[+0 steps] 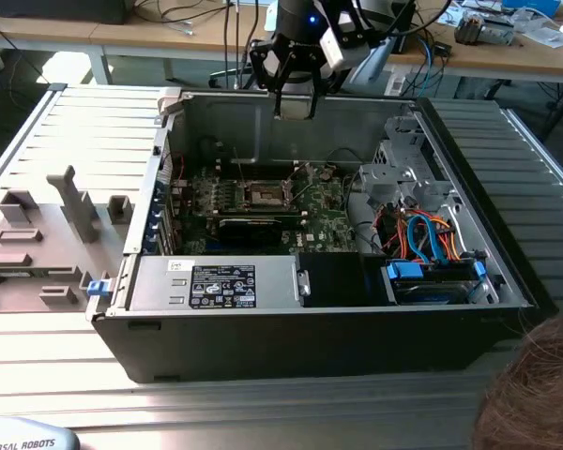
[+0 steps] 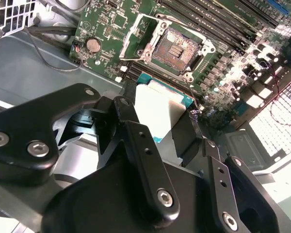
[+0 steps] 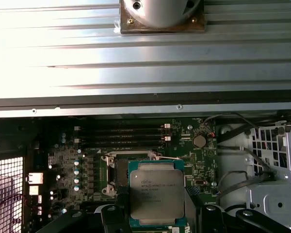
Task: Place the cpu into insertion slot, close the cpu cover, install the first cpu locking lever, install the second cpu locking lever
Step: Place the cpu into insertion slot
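1. Claw (image 1: 296,111): poised above the rear wall of the open computer case (image 1: 291,349); clenched on the chip, with one finger (image 2: 136,141) against each of two opposite edges.
2. Chip (image 3: 156,194): held flat in the air, well above the green board (image 1: 330,217); metal top turned towards the first wrist view's camera.
3. Slot (image 2: 177,48): bare, dark centre exposed within its silver rim; partly overlapped by the chip in the first wrist view.
4. Cover (image 2: 128,35): swung open, just beside the slot; green board visible through its square window.
5. Case: laid on its side, open face upward, on the ribbed metal table (image 1: 75,122).
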`<state>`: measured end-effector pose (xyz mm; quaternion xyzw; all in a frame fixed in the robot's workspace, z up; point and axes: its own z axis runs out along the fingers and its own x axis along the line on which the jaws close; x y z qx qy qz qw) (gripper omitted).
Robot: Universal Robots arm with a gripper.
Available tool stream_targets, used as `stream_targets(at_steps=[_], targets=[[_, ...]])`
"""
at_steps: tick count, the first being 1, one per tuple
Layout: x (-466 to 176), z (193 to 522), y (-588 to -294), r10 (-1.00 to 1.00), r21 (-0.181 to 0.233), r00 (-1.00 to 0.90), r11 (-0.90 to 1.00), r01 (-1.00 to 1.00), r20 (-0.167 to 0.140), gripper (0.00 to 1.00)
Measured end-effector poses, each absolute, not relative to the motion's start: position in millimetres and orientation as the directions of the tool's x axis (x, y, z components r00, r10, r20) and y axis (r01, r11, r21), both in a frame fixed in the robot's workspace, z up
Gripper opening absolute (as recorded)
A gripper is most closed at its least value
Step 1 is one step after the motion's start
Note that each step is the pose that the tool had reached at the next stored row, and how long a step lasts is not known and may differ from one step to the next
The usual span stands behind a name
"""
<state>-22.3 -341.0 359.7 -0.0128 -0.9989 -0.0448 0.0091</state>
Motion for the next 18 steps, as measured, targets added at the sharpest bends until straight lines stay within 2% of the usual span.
stream_targets(at_steps=[18], targets=[[-22.4,354.5,-341.0,0.025,0.089,-1.0,0.996,0.026,0.019,0.54]])
